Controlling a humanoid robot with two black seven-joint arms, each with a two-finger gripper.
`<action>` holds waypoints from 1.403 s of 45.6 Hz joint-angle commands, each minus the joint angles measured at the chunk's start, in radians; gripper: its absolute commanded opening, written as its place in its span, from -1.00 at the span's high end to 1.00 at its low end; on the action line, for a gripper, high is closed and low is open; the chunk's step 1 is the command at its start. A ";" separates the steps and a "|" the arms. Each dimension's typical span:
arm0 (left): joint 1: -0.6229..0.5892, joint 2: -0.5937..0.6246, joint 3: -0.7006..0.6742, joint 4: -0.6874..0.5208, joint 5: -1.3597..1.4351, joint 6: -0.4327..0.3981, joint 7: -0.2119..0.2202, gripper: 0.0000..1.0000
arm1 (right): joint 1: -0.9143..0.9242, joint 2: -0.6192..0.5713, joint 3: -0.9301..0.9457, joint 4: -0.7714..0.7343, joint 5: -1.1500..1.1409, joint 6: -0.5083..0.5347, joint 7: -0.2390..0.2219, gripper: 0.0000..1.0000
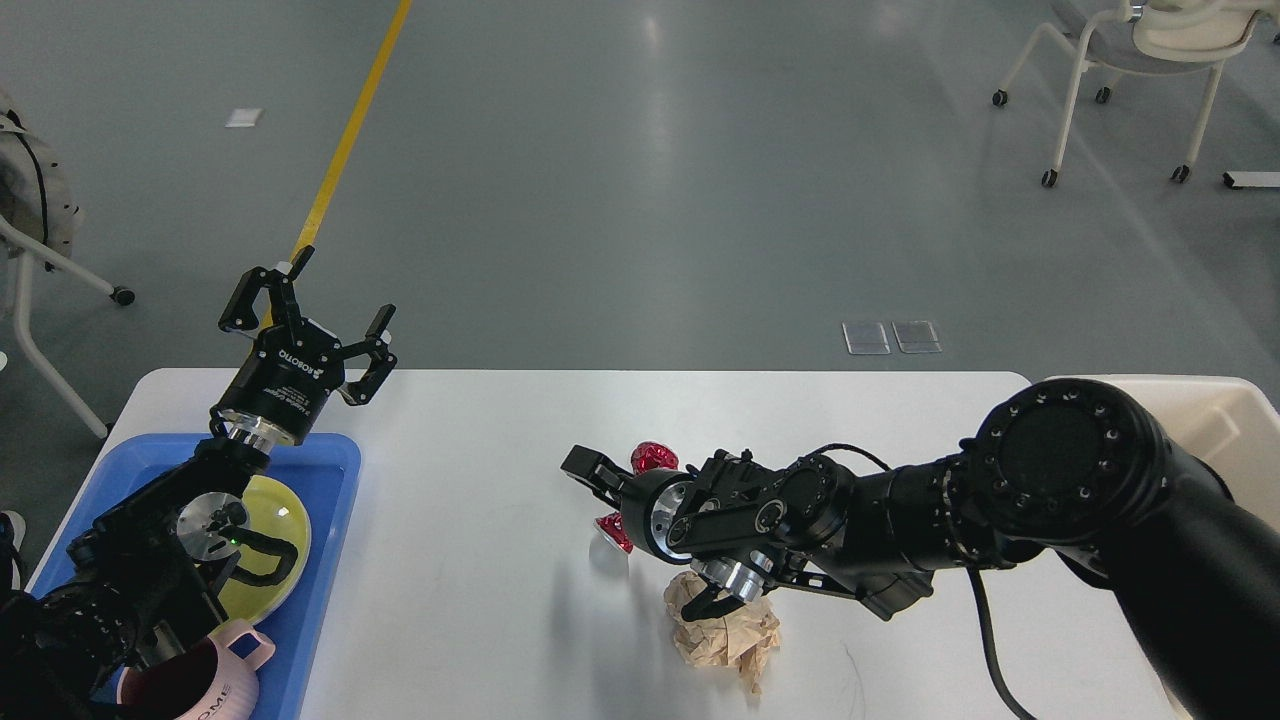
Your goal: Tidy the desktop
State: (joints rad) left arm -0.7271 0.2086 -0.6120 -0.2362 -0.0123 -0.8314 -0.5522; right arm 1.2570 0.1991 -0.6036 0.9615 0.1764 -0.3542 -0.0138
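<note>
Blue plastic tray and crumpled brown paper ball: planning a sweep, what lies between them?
Head view: only bare white desktop between blue plastic tray and crumpled brown paper ball.

**Cam setup: single head view**

One cam only, mounted at robot's head, facing fwd and down. Close on the white bench (pixel 480 480), which fills the lower half; grey floor (pixel 640 200) beyond fills the upper half. Both arms enter from bottom corners, left arm at left. No 2nd view, so no overlap.
</note>
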 commanded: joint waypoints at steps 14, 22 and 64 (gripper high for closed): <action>0.000 0.000 0.000 0.000 0.000 0.000 0.000 -1.00 | -0.163 -0.018 0.013 -0.202 -0.044 0.106 0.002 -1.00; 0.000 0.000 0.000 0.000 0.000 0.000 0.000 -1.00 | -0.200 -0.018 0.015 -0.251 -0.046 0.107 0.003 -1.00; 0.000 0.000 0.000 0.000 0.000 0.000 0.000 -1.00 | 0.398 -0.363 -0.285 -0.024 -0.329 0.859 0.041 -1.00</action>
State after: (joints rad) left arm -0.7271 0.2086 -0.6121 -0.2362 -0.0123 -0.8314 -0.5522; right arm 1.4940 -0.0509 -0.8213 0.8809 -0.0395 0.3339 0.0270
